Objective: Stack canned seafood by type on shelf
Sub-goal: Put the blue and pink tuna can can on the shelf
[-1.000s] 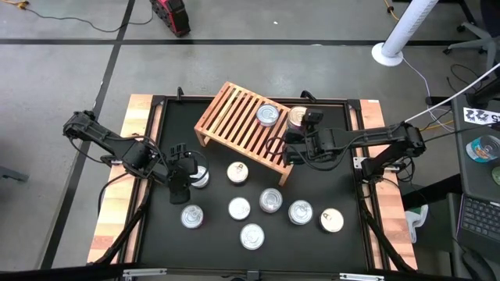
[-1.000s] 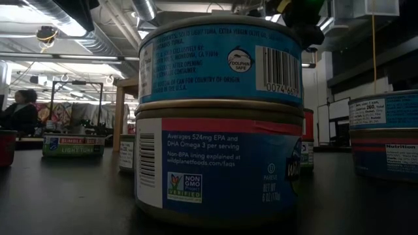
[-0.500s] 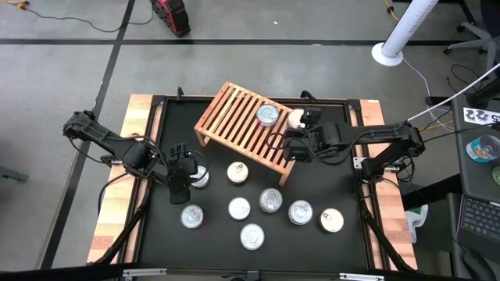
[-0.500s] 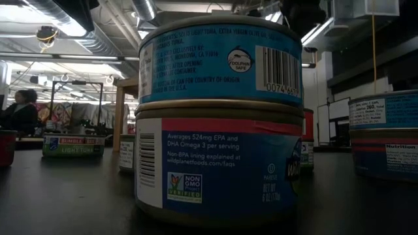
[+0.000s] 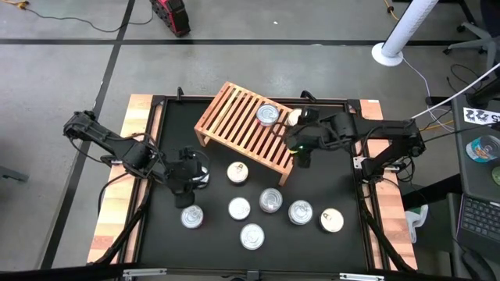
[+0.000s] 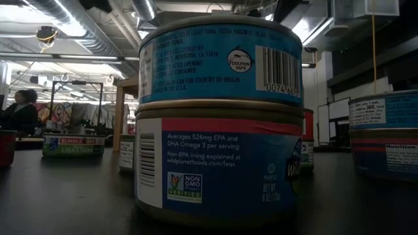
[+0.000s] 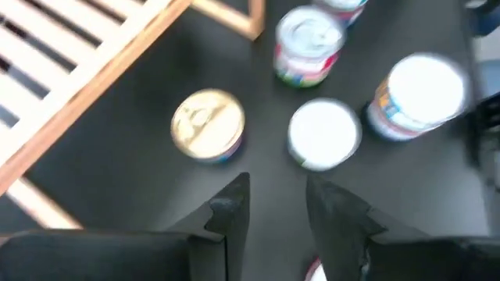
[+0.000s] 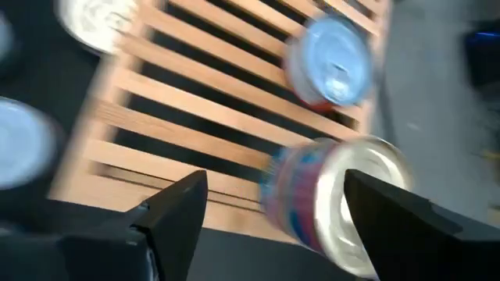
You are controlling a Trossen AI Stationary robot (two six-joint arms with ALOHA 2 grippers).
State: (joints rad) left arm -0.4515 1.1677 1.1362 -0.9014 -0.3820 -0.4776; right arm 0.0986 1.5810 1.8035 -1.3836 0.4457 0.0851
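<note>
The wooden slat shelf (image 5: 238, 125) stands at the table's far middle. One silver-lidded can (image 5: 267, 115) sits on its right part. A second can (image 8: 332, 199), pale-lidded with a pink and blue label, lies tilted at the shelf's right end. My right gripper (image 8: 273, 178) (image 5: 301, 150) is open just off that end, and the tilted can shows between its fingers. My left gripper (image 7: 275, 191) (image 5: 186, 179) is open above a can (image 5: 202, 178) at the table's left. Several more cans (image 5: 270, 200) stand on the black mat. My right gripper has its fingers (image 8: 375, 207) spread on either side of the tilted can at the shelf's right end. Whether either finger touches the can, I cannot tell.
A stack of two cans (image 6: 219, 124), blue over blue and red, stands close to the low camera near the table's near edge. Loose cans (image 7: 207, 125) (image 7: 324, 134) lie ahead of my left gripper. Black mat shows bare left of the shelf (image 5: 176, 125).
My right gripper has drawn back from the can at the shelf's right end toward the table's near edge and turned; the can stays on the shelf. My left gripper has shifted toward the table's right, over the can beside it.
</note>
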